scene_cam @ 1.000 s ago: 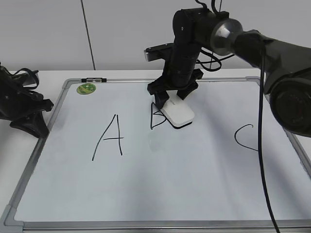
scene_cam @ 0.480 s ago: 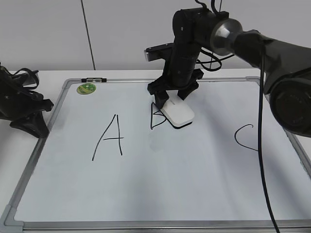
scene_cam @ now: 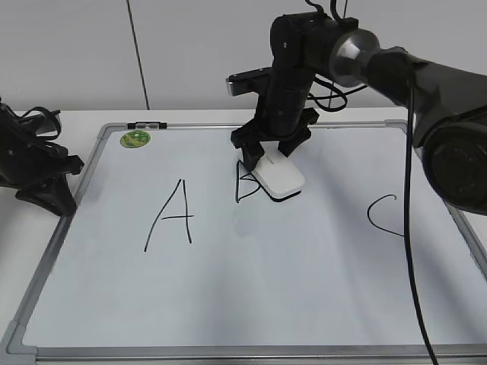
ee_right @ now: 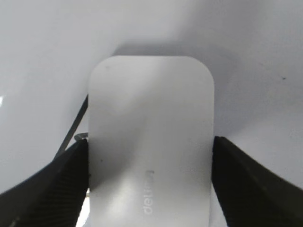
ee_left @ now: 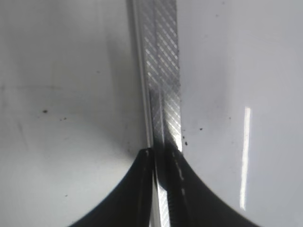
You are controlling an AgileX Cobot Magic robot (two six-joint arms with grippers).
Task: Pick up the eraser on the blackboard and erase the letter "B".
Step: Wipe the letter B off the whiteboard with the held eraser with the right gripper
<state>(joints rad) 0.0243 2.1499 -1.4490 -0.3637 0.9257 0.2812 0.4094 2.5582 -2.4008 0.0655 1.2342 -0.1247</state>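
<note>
The white eraser (scene_cam: 280, 179) lies flat on the whiteboard (scene_cam: 251, 289), covering the right part of the letter "B" (scene_cam: 243, 185). My right gripper (scene_cam: 268, 161) is shut on the eraser's two long sides. In the right wrist view the eraser (ee_right: 150, 142) fills the middle between the dark fingers (ee_right: 150, 179), with a thin black stroke of the "B" (ee_right: 71, 132) at its left. My left gripper (scene_cam: 57, 199) rests at the board's left edge; in the left wrist view its fingers (ee_left: 162, 163) are shut over the aluminium frame (ee_left: 161, 71).
A taller "A" (scene_cam: 171, 215) is drawn left of the "B" and a "C" (scene_cam: 380, 215) to the right. A round green magnet (scene_cam: 135, 138) sits in the board's far left corner. A black marker (scene_cam: 146, 124) lies on the top frame.
</note>
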